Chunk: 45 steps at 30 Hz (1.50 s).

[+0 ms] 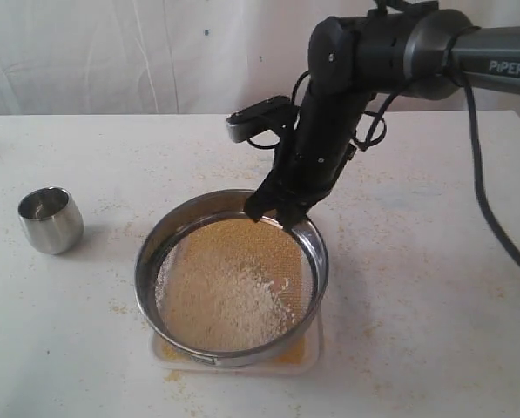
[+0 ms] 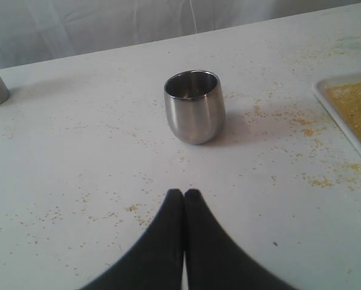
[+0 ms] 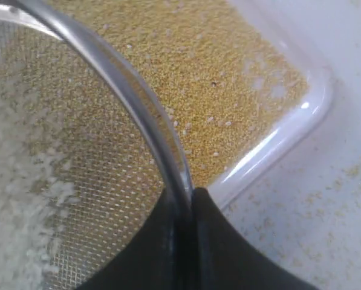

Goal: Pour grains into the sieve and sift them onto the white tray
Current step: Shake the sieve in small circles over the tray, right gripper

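The left gripper [image 2: 184, 193] hung low over the table [image 1: 416, 305] with its fingertips pressed together and nothing between them. Straight ahead of it, well apart, stood the cup [image 2: 194, 107], upright and empty as far as its mouth showed, so the pouring looked done.

The sieve [image 1: 146, 261] sat to the right of the cup, over the tray [image 3: 289, 130]. Whether its bottom touched the tray could not be told. The grains [image 1: 229, 292] lay on the mesh, just beyond and below the right gripper's tips. They formed a pale, coarse heap, and fine yellow-orange granules were spread around it. More of the fine granules covered the tray floor beneath, on the outer side of the right gripper.

The right gripper [image 1: 273, 209] came down on the far rim of the sieve. Its jaws were nearly closed and pinched the thin steel wall, one finger inside the ring and one outside.

The step in hand appeared to be the sifting itself, already well along, since much fine material lay under the mesh and mostly coarse grain above it.

The next move would call for short, level side-to-side shakes, with the ring kept squarely over the tray so nothing falls past its low rim. The pinch on so narrow an edge must also stay firm, because the sieve could swivel or tip in the jaws.
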Each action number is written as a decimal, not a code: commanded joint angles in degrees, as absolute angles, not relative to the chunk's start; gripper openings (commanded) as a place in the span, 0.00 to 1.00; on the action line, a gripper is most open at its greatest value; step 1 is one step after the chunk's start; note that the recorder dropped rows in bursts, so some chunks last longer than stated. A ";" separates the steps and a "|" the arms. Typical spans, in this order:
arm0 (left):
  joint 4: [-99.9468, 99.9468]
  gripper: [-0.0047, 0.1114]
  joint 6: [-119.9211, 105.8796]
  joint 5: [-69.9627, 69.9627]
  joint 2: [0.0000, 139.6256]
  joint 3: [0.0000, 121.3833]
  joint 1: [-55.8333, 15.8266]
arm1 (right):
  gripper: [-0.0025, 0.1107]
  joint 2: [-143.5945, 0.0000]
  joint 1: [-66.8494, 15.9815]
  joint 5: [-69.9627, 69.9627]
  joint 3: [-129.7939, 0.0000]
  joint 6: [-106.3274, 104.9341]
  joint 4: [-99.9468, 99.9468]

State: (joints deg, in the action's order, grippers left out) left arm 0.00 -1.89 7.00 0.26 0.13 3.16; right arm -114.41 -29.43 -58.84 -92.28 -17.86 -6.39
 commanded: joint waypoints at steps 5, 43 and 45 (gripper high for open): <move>0.00 0.04 -1.50 7.04 0.00 0.00 3.30 | 0.02 -114.56 -29.29 -61.94 -92.60 -26.19 -11.73; 0.00 0.04 -1.50 7.04 0.00 0.00 3.30 | 0.02 -114.42 -27.54 -58.03 -92.64 -13.50 -5.86; 0.00 0.04 -1.50 7.04 0.00 0.00 3.30 | 0.02 -114.42 -27.36 -57.13 -92.64 0.00 -4.11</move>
State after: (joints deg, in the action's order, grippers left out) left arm 0.00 -1.89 7.00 0.26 0.13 3.16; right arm -115.08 -28.30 -61.64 -92.37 -15.67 -7.06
